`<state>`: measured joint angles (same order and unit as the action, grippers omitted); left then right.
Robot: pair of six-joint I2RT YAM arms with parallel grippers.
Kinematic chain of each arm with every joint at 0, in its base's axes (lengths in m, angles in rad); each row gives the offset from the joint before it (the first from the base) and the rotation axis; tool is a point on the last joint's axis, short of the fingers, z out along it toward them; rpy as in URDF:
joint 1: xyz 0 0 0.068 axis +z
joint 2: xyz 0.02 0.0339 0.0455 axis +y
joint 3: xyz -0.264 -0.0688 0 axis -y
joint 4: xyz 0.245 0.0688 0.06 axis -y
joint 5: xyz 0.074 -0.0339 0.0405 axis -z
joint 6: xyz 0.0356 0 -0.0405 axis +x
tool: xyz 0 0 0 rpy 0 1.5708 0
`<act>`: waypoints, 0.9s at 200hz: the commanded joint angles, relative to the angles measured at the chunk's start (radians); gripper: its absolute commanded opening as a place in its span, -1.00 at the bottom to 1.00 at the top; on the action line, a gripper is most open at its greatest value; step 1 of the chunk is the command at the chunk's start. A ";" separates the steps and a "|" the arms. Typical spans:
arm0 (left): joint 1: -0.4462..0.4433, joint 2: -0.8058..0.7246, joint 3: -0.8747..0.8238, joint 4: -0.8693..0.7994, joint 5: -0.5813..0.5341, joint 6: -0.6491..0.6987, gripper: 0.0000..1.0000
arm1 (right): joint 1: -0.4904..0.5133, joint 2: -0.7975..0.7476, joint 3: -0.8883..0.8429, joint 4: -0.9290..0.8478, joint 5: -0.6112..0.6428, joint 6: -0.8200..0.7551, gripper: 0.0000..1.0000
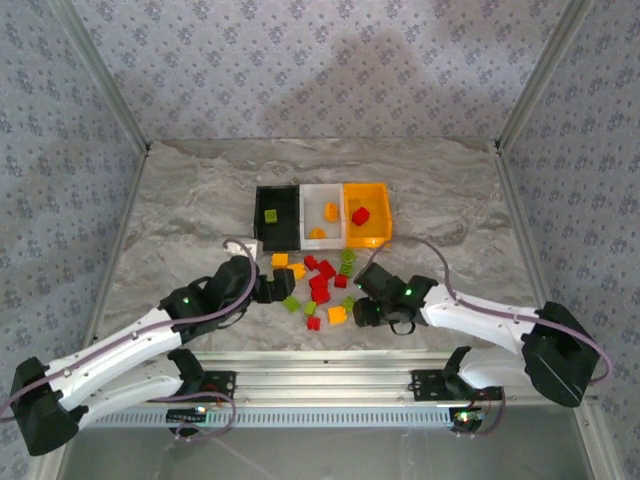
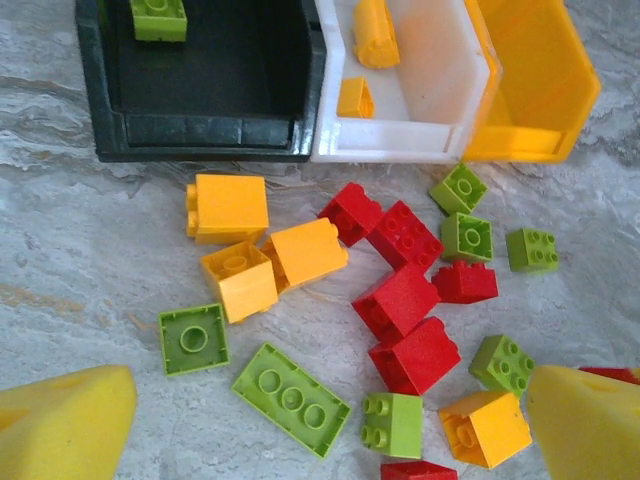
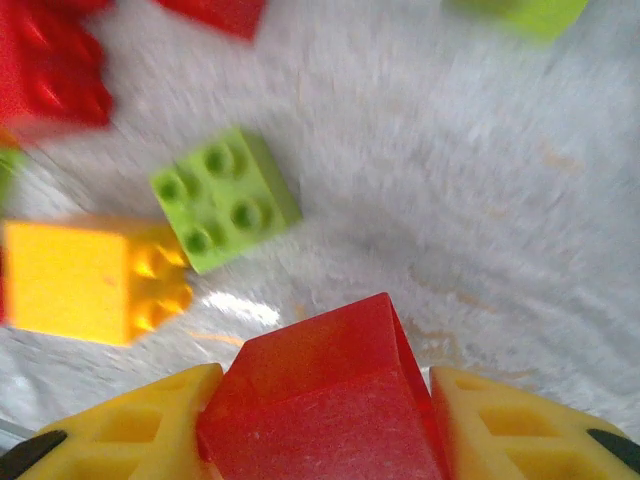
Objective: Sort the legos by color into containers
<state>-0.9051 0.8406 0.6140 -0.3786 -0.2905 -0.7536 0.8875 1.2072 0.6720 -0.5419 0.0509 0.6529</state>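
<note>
The pile of red, lime green and yellow-orange legos [image 1: 320,285] lies just in front of three bins in a row. The black bin [image 1: 281,233] holds a green brick [image 1: 270,214]. Two orange bricks sit in the white bin [image 1: 318,203], and a red brick [image 1: 360,215] in the orange-yellow bin [image 1: 381,213]. My left gripper [image 2: 325,430] hangs open over the pile's left side, above a flat green plate [image 2: 291,399]. My right gripper [image 3: 325,375] is shut on a red brick [image 3: 325,410] at the pile's right edge, just above the table.
The marble tabletop [image 1: 180,210] is bare to the left, right and behind the bins. Patterned walls and metal posts [image 1: 100,75] close in the sides. A green brick [image 3: 225,197] and an orange brick [image 3: 90,280] lie just ahead of the right gripper.
</note>
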 commanded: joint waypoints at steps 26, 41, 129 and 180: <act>0.002 -0.054 -0.031 -0.009 -0.055 -0.020 0.99 | -0.199 0.046 0.244 0.018 0.014 -0.061 -0.27; 0.005 -0.066 -0.039 -0.019 -0.066 -0.018 1.00 | -0.259 0.128 0.331 0.046 0.015 -0.053 -0.27; 0.021 -0.112 -0.073 -0.077 -0.063 -0.064 0.98 | -0.440 0.669 0.800 0.027 0.088 0.017 -0.16; 0.046 -0.112 -0.076 -0.097 -0.037 -0.073 0.98 | -0.440 0.733 0.895 0.006 0.083 0.060 0.21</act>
<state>-0.8757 0.7403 0.5442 -0.4519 -0.3370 -0.8097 0.4431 1.9419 1.5158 -0.5018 0.1200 0.6739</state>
